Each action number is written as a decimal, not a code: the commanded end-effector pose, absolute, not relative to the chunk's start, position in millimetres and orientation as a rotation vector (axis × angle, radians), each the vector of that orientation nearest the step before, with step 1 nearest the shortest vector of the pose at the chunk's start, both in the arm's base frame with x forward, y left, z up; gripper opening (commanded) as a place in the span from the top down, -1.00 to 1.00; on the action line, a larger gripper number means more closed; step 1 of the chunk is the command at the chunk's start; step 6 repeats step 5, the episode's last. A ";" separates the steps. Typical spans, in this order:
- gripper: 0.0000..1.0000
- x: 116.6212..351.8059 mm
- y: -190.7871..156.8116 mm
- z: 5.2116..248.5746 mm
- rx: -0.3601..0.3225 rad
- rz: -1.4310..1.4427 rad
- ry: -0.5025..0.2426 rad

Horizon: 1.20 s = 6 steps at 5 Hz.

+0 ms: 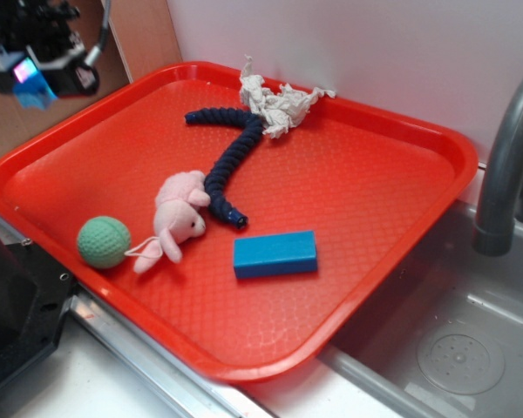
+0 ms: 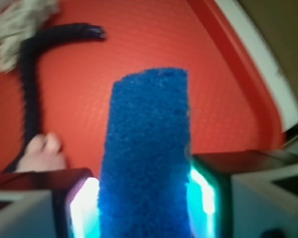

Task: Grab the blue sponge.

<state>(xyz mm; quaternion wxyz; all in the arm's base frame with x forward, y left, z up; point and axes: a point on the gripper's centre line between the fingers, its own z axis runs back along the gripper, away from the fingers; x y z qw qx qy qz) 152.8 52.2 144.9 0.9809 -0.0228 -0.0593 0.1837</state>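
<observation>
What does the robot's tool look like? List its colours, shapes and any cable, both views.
In the exterior view the tool is a black boxy assembly with a lit cyan patch and a grey cable curving up from it. In the wrist view its fingers are dark, blocky slabs with pale grey lower faces, and their inner pads glow white to cyan. The picture is blurred, so no markings can be read.

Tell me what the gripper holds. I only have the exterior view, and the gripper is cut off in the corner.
Observer: In the wrist view, the gripper is clamped on the blue sponge, with its fingers on either side.
Operator: Describe its surface.
Observer: Coarse, porous foam, sticking out well past the fingertips.
Operator: Say what's beyond it.
Observer: The red tray, with the dark rope toy off to the side.
</observation>
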 end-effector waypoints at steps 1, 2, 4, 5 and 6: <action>1.00 183.6 33.7 195.7 -0.001 0.189 -0.146; 1.00 195.0 21.4 189.5 0.014 0.120 -0.143; 1.00 194.6 46.8 182.0 0.004 0.144 -0.169; 1.00 186.9 47.8 186.0 0.011 0.154 -0.178; 1.00 186.9 47.8 186.0 0.011 0.154 -0.178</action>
